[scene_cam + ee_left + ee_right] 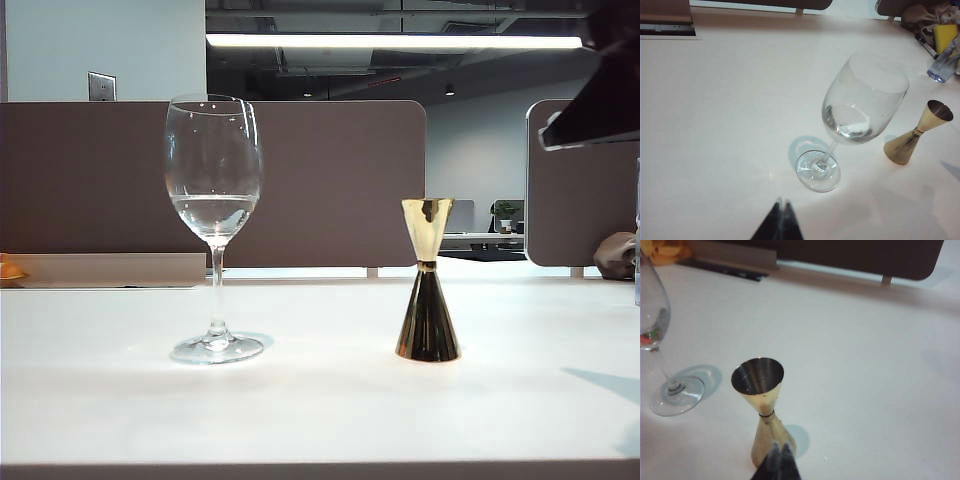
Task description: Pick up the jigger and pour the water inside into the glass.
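Front and centre the gold jigger (pixel 427 285) stands upright on the table (pixel 320 410) right of the glass (pixel 213 220) holding water (pixel 212 212), both grippers (pixel 781 206) (pixel 779 446) pinched shut and empty, so pouring looks done; next, arms clear away.

Brightly lit from a ceiling strip light (pixel 393 41). Pale table (pixel 320 400) nearly washed out. Soft bluish shadow beside the glass (pixel 855 107) foot. Sharp reflections on the jigger (pixel 427 283). Right wrist view slightly blurred nearest the lens.
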Tool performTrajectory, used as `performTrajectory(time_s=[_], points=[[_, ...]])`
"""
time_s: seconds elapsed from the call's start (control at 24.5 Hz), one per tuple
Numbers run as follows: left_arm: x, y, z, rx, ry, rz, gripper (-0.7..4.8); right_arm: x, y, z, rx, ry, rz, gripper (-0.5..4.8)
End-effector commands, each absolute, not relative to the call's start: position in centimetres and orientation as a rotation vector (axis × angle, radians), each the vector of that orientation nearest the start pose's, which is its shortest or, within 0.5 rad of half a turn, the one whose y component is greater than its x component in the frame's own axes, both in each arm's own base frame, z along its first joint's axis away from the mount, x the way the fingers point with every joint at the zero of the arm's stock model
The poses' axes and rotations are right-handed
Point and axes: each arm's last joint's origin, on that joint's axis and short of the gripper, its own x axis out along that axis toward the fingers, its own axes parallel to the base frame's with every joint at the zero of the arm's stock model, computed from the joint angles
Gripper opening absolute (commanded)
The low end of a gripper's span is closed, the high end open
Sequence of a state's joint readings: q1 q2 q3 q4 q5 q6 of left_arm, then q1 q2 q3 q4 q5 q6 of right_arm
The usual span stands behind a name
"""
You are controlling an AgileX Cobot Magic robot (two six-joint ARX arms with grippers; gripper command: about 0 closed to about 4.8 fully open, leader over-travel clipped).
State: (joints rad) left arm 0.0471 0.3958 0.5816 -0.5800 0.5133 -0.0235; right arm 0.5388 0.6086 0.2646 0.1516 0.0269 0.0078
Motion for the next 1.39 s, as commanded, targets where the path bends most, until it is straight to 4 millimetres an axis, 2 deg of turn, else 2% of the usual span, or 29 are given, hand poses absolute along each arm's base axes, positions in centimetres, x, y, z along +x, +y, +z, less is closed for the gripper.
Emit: performTrajectory(time_s=[0.04,0.2,0.45,0.73,1.02,1.1,1.26,1.39], points=[[9.3,-1.0,27.6,-0.132,0.374,-0.458,-0.06,12.1,7.1,20.8,-0.068,0.111,0.491,-0.06],[9.3,-1.0,27.6,-0.132,0.374,-0.458,-0.05,11.1,6.2,19.8,-0.055,0.064,0.423,-0.05],[9.3,-1.0,27.6,-0.133,0.374,-0.458,-0.06,10.1,5.0,17.3,-0.031,0.022,0.379,-0.05],[9.3,-1.0,27.6,-0.132,0.374,-0.458,-0.06,9.9,4.9,15.6,-0.05,0.103,0.382,-0.05],[9.3,-1.0,27.6,-0.133,0.374,-0.458,-0.05,10.0,4.4,15.2,-0.058,0.135,0.338,-0.05],[9.3,-1.0,27.6,-0.132,0.374,-0.458,-0.06,10.1,3.9,15.3,-0.051,0.126,0.291,-0.04],[9.3,-1.0,27.6,-0.132,0.374,-0.458,-0.06,10.1,1.7,15.4,0.063,0.115,0.089,0.0],[9.3,-1.0,27.6,-0.133,0.374,-0.458,-0.06,9.7,0.4,15.3,0.073,0.111,-0.036,0.0]])
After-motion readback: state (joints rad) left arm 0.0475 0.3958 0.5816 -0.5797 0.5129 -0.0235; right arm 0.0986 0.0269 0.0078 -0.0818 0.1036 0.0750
